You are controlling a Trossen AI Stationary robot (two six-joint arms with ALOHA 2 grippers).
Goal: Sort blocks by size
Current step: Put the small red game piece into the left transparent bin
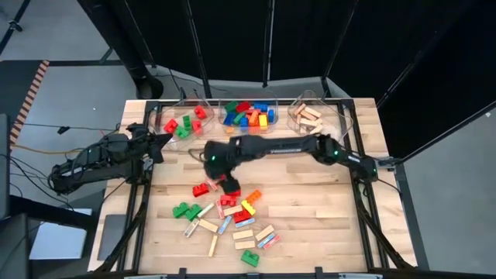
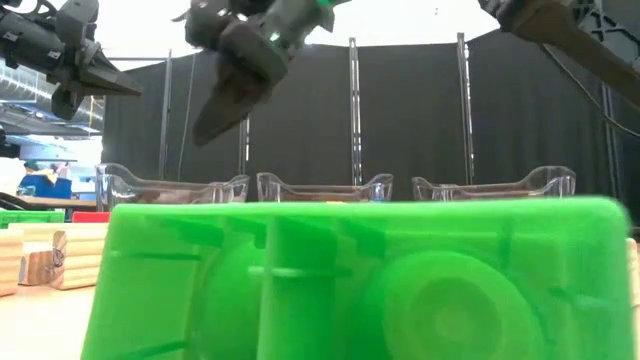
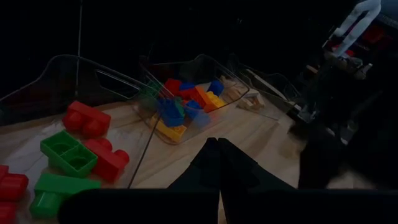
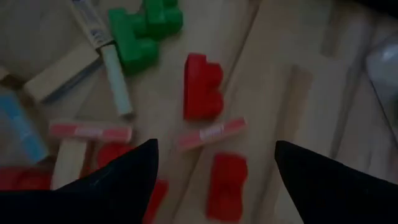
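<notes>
Loose blocks (image 1: pixel 229 217), studded red, green and yellow bricks and tan bars, lie scattered on the table's near middle. My right gripper (image 1: pixel 230 184) hangs open above the pile's far edge, slanting down. In the right wrist view its fingers (image 4: pixel 124 180) stand apart over a red brick (image 4: pixel 202 86), a second red brick (image 4: pixel 227 183) and a pink-topped bar (image 4: pixel 211 134), touching none of them. Green bricks (image 4: pixel 146 28) lie farther off. My left gripper (image 1: pixel 159 142) waits shut in the air at the table's left, by the left bin. A green brick (image 2: pixel 360 280) fills the low view.
Three clear bins stand along the far edge: the left one (image 1: pixel 186 122) holds red and green bricks, the middle one (image 1: pixel 248 116) holds mixed coloured bricks, the right one (image 1: pixel 310 116) holds tan bars. Bare wood (image 1: pixel 325 217) lies right of the pile. The right arm (image 1: pixel 294 147) spans the table's middle.
</notes>
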